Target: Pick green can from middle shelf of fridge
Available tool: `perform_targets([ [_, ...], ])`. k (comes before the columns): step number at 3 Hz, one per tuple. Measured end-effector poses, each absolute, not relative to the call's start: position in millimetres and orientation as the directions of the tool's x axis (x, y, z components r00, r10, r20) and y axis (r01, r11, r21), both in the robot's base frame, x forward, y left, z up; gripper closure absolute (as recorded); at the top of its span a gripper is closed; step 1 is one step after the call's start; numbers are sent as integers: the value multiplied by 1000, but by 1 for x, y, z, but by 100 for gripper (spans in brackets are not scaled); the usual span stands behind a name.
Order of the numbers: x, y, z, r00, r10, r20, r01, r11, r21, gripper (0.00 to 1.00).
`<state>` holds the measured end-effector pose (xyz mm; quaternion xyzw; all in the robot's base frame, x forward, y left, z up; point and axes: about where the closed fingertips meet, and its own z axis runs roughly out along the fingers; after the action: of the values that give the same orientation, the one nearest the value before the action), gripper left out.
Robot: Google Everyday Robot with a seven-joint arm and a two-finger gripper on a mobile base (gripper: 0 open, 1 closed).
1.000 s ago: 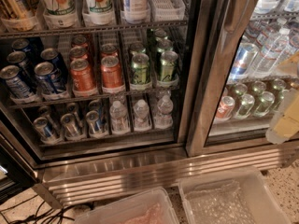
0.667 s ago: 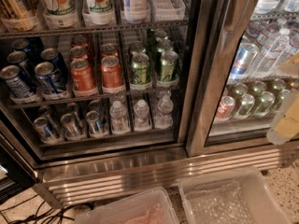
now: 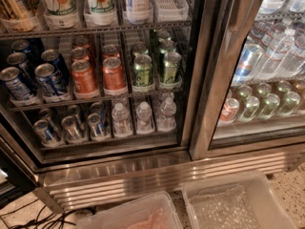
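The fridge [image 3: 143, 175] fills the view, with its left compartment open to me. The middle shelf [image 3: 95, 99] is a dark wire rack. Several green cans stand in two rows at its right end; the front ones are a green can [image 3: 142, 71] and another beside it [image 3: 170, 68]. Orange-red cans [image 3: 100, 75] stand left of them and blue cans [image 3: 33, 80] at the far left. My gripper is out of view.
Tall bottles and cans stand on the upper shelf [image 3: 95, 30]. Small water bottles [image 3: 143, 116] and cans stand on the lower shelf. A steel door post [image 3: 214, 70] divides off the right glass door [image 3: 267, 66]. Two clear plastic bins [image 3: 228, 204] lie on the floor below. Cables [image 3: 38, 216] lie at the lower left.
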<state>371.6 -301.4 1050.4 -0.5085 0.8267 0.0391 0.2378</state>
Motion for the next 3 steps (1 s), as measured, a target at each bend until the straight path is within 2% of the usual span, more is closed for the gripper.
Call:
perform_targets([
  [1,375,-310,1098,-335,-786,-520,-808,524,-271,0],
  [2,375,-310,1098,-335,-786,-520,-808,524,-271,0],
  [3,382,-296,1071,-323,-791,-520,-846,487,-215,0],
])
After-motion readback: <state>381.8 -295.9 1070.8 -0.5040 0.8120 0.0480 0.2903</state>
